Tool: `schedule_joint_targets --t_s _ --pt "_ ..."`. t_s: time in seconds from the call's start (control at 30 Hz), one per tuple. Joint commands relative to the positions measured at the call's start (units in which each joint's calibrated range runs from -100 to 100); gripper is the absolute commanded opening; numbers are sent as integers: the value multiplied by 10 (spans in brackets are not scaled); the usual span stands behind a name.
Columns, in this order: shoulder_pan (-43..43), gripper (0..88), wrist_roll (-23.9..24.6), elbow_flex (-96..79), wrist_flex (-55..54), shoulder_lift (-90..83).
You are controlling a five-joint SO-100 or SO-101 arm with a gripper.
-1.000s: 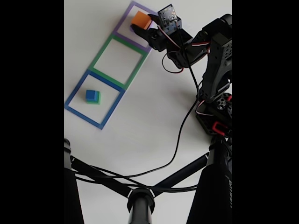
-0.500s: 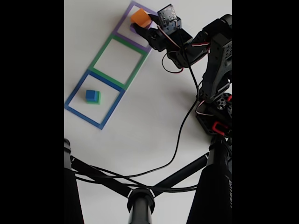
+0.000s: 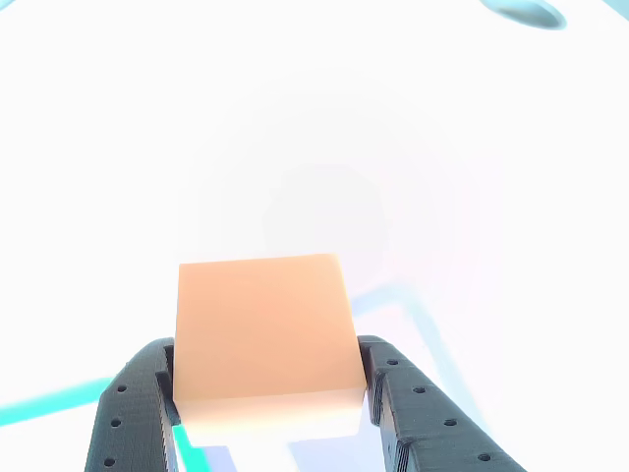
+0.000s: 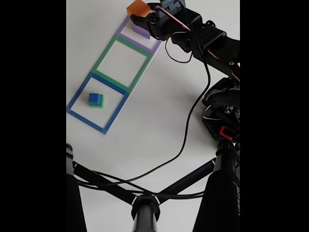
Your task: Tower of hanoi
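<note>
My gripper (image 4: 143, 13) is shut on an orange-yellow block (image 4: 138, 7) and holds it above the purple tape square (image 4: 155, 47) at the top of the fixed view. A purple block (image 4: 141, 30) lies in that square just under the held block. In the other view the orange-yellow block (image 3: 263, 329) sits clamped between my two black fingers (image 3: 135, 418), at my gripper (image 3: 267, 393). A small blue cube (image 4: 94, 97) rests on a green block (image 4: 98, 103) inside the blue tape square (image 4: 77, 94).
The green tape square (image 4: 103, 58) in the middle holds nothing. A black cable (image 4: 186, 135) trails across the white table from the arm (image 4: 224, 108). Black stand tubes (image 4: 145, 208) cross the bottom of the fixed view.
The gripper has risen and moved toward the top of the fixed view with the orange-yellow block, uncovering the purple block below. The blue and green stack has not moved.
</note>
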State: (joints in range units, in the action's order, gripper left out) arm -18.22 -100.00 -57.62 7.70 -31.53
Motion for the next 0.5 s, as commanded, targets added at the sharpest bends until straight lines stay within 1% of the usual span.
schedule_joint_targets --t_s 0.0,0.17,0.33,0.47 --pt "19 128 0 183 291 -80" --pt "45 126 0 380 525 -88" --pt "73 124 0 558 725 -85" --pt "101 122 0 669 840 -78"
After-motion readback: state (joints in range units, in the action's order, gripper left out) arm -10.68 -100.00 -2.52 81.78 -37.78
